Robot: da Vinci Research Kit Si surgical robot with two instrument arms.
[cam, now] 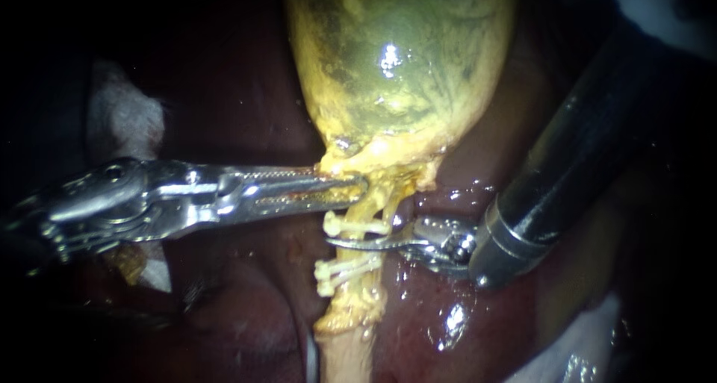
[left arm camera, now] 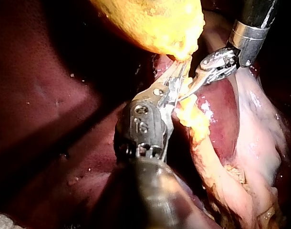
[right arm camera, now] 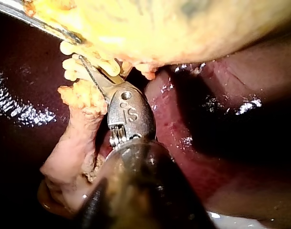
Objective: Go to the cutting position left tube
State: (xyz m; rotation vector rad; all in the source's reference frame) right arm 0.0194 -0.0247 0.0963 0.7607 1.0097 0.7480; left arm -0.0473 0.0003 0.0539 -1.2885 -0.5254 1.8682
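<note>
Between the upper clips [cam: 351, 223] and lower clips [cam: 340, 272], the right end effector [cam: 337, 241] lies open, its thin blades straddling the tube [cam: 371, 232]. Just above, the left end effector [cam: 351, 187] grips the gallbladder [cam: 396, 69] neck, with dark liver [cam: 246, 308] beneath.

Right instrument [right arm camera: 91, 70] between clips [right arm camera: 68, 64], gallbladder [right arm camera: 183, 28] ahead

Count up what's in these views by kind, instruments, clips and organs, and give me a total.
instruments: 2, the left instrument and the right instrument
clips: 3
gallbladder: 1
liver: 1
total: 7
</note>
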